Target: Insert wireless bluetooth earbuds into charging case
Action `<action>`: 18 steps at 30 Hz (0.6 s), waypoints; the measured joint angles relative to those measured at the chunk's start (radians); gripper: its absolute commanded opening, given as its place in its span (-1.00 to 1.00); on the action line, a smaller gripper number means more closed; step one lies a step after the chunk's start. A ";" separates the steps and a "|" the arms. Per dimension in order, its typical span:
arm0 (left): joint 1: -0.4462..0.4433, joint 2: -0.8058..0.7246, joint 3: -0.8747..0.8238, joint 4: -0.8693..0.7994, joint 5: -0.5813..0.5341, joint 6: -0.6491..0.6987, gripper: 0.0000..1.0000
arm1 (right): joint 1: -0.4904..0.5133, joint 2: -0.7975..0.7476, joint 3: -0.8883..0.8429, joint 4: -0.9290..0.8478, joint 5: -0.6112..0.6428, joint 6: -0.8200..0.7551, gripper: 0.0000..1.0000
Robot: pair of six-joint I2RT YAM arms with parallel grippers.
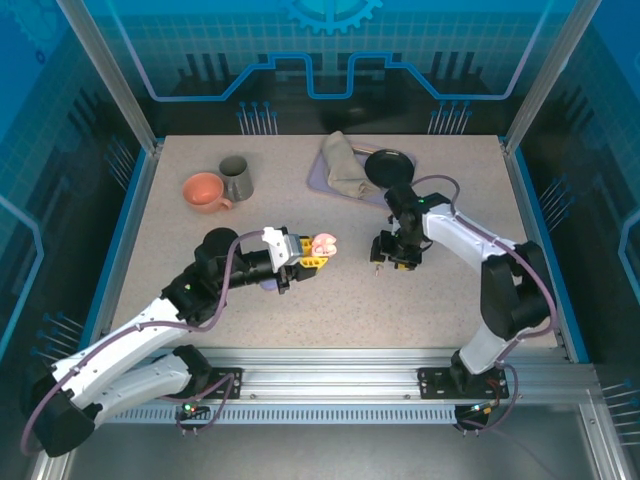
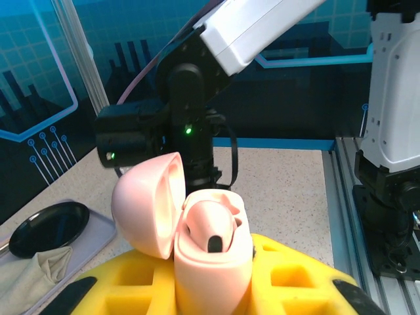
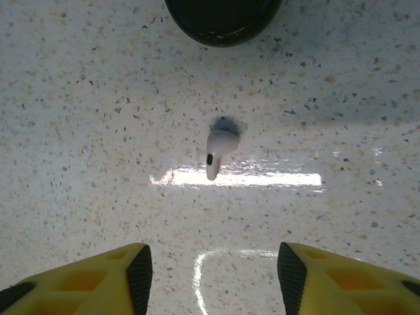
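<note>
Pink, hinged-open charging case (image 2: 197, 236) sits clamped in our left gripper (image 1: 312, 258); our right gripper (image 3: 210, 275), jaws apart, hovers near a pale pink-white stemmed earbud (image 3: 218, 151) on the speckled bench (image 3: 98, 131).

pink case (image 2: 213, 252) base hidden by yellow fingers (image 2: 289, 282) (lower part), black dish (image 3: 223, 16) cropped

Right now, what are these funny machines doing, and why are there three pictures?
They are two robot arms bolted to a table. One picture looks down from above; the other two come from little cameras on each arm's wrist. The left gripper is squeezed shut on a pink charging case with its lid flipped open; one pink earbud already sits inside. The right gripper hangs with its yellow fingers apart, above a pale earbud lying loose on the table. Farther back stand an orange cup, a grey mug, and a tray with a cloth and a black dish.
</note>
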 measured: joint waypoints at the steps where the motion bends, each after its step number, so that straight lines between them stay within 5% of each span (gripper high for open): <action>1: 0.000 -0.001 0.000 0.000 0.003 0.004 -1.00 | 0.006 0.018 0.010 0.002 0.005 0.005 0.04; 18: 0.000 -0.032 -0.016 -0.016 0.016 0.041 -1.00 | 0.050 0.195 0.074 0.032 0.085 0.057 -0.18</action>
